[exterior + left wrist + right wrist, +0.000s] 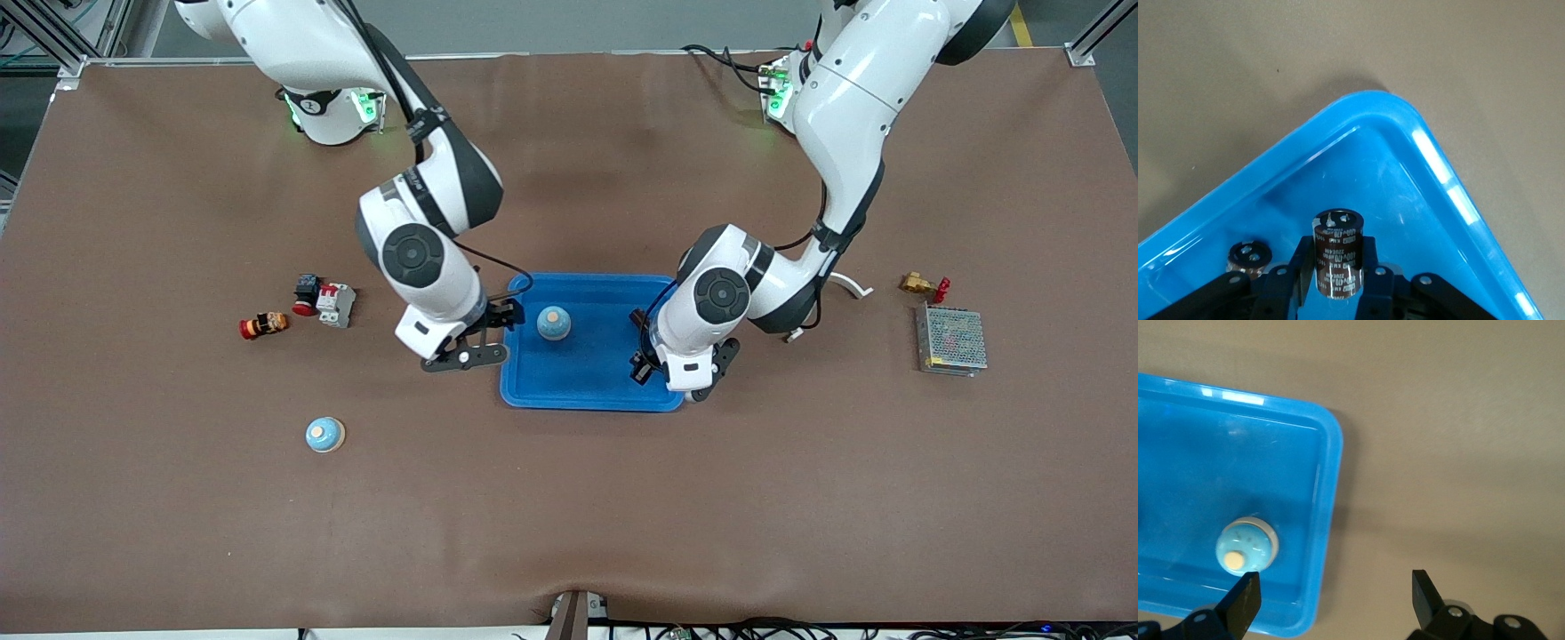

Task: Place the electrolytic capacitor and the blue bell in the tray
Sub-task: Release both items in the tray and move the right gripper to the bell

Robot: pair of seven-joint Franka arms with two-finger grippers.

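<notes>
The tray [591,378] sits in the middle of the table, and it is the best thing to go by.

The left gripper [1338,283] is over the tray's corner at the left arm's end. Its fingers are squeezed tight on the capacitor [1337,253], a small dark can that stands upright between them. The can is low, close to the tray floor, but it is hard to tell if it touches. A second can like it shows just beside it on the shiny floor.

A blue bell [553,323] already sits in the tray, near the end by the right arm. Another blue bell [324,435] lies on the table, well away from the tray, nearer the front camera.

The right gripper [476,342] hangs over the tray's rim at the right arm's end. Its fingers are wide open and hold nothing.

What can go wrong? If the left gripper lets go too high, the can may tip and roll. It is close to the rim, so a bump may knock it out. The right gripper may also nudge the bell or the rim when it moves.
</notes>
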